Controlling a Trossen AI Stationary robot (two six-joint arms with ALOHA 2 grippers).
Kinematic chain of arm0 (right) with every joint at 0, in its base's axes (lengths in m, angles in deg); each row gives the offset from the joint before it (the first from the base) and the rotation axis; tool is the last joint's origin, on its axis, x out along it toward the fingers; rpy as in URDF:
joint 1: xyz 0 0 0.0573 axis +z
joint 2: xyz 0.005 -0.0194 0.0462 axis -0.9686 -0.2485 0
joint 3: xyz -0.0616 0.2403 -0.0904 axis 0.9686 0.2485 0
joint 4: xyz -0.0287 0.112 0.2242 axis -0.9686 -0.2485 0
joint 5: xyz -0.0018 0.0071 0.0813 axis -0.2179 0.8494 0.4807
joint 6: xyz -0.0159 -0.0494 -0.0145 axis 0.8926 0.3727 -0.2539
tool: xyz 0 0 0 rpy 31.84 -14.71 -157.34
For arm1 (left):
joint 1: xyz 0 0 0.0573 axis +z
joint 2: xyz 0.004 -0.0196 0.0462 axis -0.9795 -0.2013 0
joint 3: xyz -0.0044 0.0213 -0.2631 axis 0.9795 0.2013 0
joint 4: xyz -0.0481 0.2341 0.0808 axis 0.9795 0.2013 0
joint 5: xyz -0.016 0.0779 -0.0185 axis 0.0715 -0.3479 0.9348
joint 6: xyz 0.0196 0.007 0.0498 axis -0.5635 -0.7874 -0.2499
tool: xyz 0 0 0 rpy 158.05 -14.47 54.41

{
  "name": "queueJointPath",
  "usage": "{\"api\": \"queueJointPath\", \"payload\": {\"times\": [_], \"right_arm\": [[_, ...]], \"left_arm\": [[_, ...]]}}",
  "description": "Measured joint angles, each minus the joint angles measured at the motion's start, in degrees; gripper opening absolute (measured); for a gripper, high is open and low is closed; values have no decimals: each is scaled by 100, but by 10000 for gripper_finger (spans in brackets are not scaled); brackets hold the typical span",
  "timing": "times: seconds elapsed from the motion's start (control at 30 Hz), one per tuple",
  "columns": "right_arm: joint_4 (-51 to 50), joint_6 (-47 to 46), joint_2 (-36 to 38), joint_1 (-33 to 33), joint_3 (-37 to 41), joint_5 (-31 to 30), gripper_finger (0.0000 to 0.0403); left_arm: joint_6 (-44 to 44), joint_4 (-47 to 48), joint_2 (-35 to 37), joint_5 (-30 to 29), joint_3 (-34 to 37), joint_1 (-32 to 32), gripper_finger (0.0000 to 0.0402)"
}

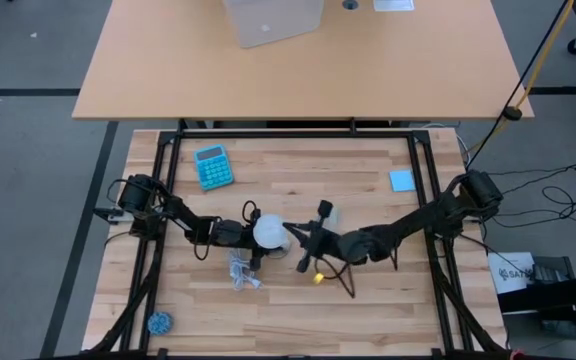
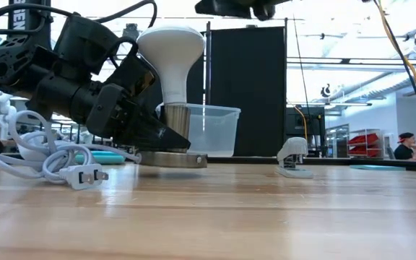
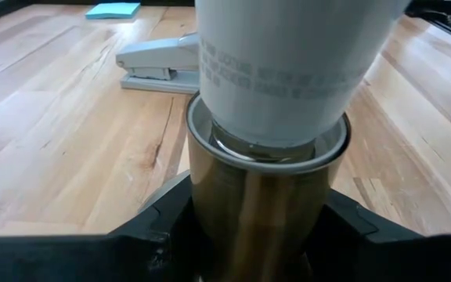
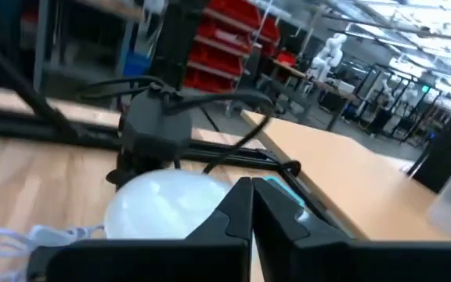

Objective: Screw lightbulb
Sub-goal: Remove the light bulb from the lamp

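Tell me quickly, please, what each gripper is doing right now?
Left gripper: closed on the metal socket holding the lightbulb.
Right gripper: shut, empty, just above the bulb's dome.

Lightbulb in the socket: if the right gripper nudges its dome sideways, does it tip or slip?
The lightbulb looks top-heavy: a wide dome on a narrow neck. But its base sits inside the metal socket, which the left gripper clamps, so it probably wobbles rather than topples. The smooth white dome likely offers little grip, and it may be fragile.

You've got a white lightbulb [image 2: 170, 54] w/ grey print, brassy metal socket [image 3: 261, 204], blue calculator [image 1: 213, 166], pale wood table [image 1: 368, 300].
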State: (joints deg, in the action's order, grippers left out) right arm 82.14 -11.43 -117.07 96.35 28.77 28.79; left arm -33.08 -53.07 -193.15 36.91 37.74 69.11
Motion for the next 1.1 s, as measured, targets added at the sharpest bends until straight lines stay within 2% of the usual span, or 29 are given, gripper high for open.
{"api": "queueJointPath", "payload": {"times": [0.13, 0.23, 0.33, 0.53, 1.1], "right_arm": [[-1471, 285, 6, -60, -730, 226, 0], [-2868, 51, 11, -170, -1266, 441, 0], [-3684, -197, 11, -291, -1487, 620, 0], [-4358, -657, -31, -520, -1518, 1252, 0], [-4598, -623, -108, -584, -1525, 1706, 0]], "left_arm": [[-1, 32, 0, 2, 0, 0, 177], [1, 73, 2, 2, 0, 0, 177], [1, 79, 2, 2, 0, 0, 177], [-1, 179, 0, 9, 3, 0, 177], [-14, 240, -2, 37, 13, 9, 177]]}}
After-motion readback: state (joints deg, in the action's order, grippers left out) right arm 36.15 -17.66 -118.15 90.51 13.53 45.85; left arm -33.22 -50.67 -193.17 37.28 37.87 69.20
